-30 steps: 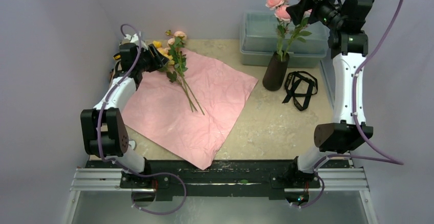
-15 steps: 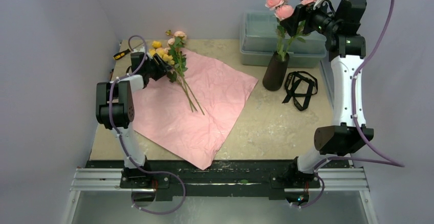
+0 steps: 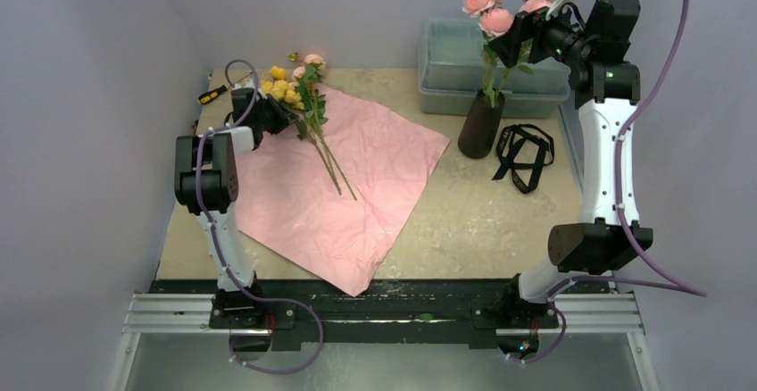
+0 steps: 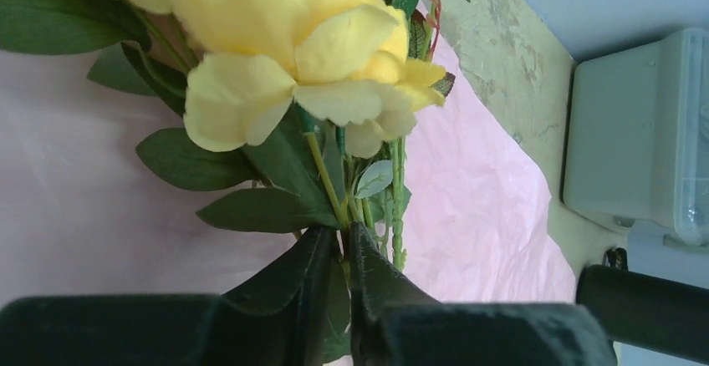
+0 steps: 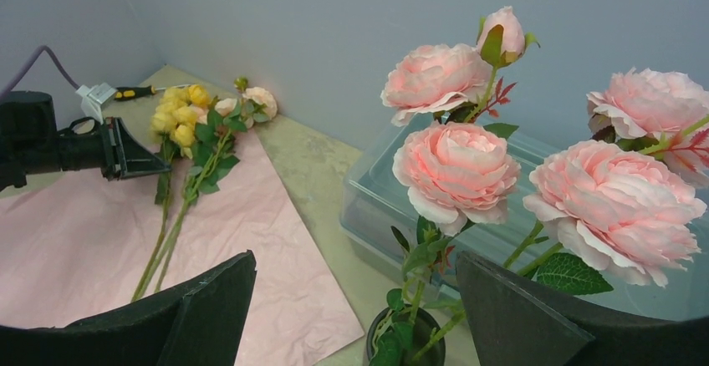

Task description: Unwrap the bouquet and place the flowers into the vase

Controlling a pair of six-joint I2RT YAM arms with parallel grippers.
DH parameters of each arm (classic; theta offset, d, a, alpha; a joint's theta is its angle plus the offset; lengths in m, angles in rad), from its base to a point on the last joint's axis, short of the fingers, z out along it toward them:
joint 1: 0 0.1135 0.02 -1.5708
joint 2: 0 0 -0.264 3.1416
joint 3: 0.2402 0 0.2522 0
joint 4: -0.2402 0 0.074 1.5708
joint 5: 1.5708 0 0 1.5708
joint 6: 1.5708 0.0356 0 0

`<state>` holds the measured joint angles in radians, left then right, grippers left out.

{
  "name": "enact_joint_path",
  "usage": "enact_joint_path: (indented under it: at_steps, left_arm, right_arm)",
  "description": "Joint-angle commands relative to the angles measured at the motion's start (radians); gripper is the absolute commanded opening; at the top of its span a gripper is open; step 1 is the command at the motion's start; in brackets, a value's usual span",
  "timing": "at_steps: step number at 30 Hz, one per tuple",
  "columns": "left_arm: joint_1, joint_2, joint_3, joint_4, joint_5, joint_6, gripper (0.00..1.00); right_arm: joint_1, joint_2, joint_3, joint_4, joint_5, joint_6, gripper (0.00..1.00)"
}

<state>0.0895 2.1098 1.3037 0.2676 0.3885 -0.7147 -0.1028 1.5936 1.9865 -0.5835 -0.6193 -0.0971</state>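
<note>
Several peach-pink rose-like flowers (image 3: 493,20) (image 5: 456,174) on green stems stand upright in the dark brown cylindrical vase (image 3: 480,125) (image 5: 431,326). The vase sits on the beige tabletop (image 3: 473,221), just in front of the translucent grey-green plastic box (image 3: 455,61) (image 5: 376,207) and beside the loose black ribbon (image 3: 525,150). The right gripper (image 3: 520,32) (image 5: 355,266) hangs high beside those blooms with its jaws spread wide and nothing between them.

Across the table, the bunch of yellow flowers (image 3: 281,87) (image 4: 276,40) (image 5: 180,111), with a couple of peach ones among them, lies on the unfolded pale pink wrapping paper (image 3: 330,195) (image 4: 84,216) (image 5: 75,241). The heads point toward the far left corner and the stems toward the middle of the sheet.

The left gripper (image 3: 286,116) (image 4: 341,236) (image 5: 163,165) reaches in low over the paper's far left edge. Its dark fingers are pinched almost together on the green stems just below the yellow heads; the left wrist view shows a stem caught between the two tips. A yellow-and-black-handled tool (image 3: 210,95) (image 5: 134,92) lies on the table behind that arm.
</note>
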Motion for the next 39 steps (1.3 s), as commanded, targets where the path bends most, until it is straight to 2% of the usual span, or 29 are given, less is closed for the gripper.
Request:
enact_joint_path:
  at_steps: [1,2,12,23,31,37,39]
  left_arm:
    - [0.008,-0.068,0.024,0.024,-0.010,0.011,0.04]
    - [0.010,-0.078,0.023,0.018,-0.015,0.010,0.00]
    - [0.023,-0.213,0.021,0.035,0.055,0.065,0.00]
    - [0.022,-0.366,-0.021,0.230,0.297,0.085,0.00]
    - [-0.014,-0.417,0.004,0.557,0.499,-0.112,0.00]
    - [-0.074,-0.406,0.066,0.817,0.576,-0.378,0.00]
    - [-0.104,-0.398,0.093,0.904,0.587,-0.515,0.00]
  right_arm:
    - [0.005,-0.013,0.016,0.003,-0.019,-0.001,0.93]
    - [0.004,-0.010,0.020,0.005,-0.023,0.003,0.93]
    - [0.005,0.005,0.024,0.010,-0.069,0.029,0.92]
    - [0.039,-0.013,-0.064,0.074,-0.226,0.114,0.92]
    - [0.181,-0.025,-0.123,0.135,-0.320,0.188,0.92]
    - [0.277,-0.053,-0.192,0.407,-0.370,0.402,0.92]
    - [0.296,-0.044,-0.192,0.465,-0.381,0.462,0.92]
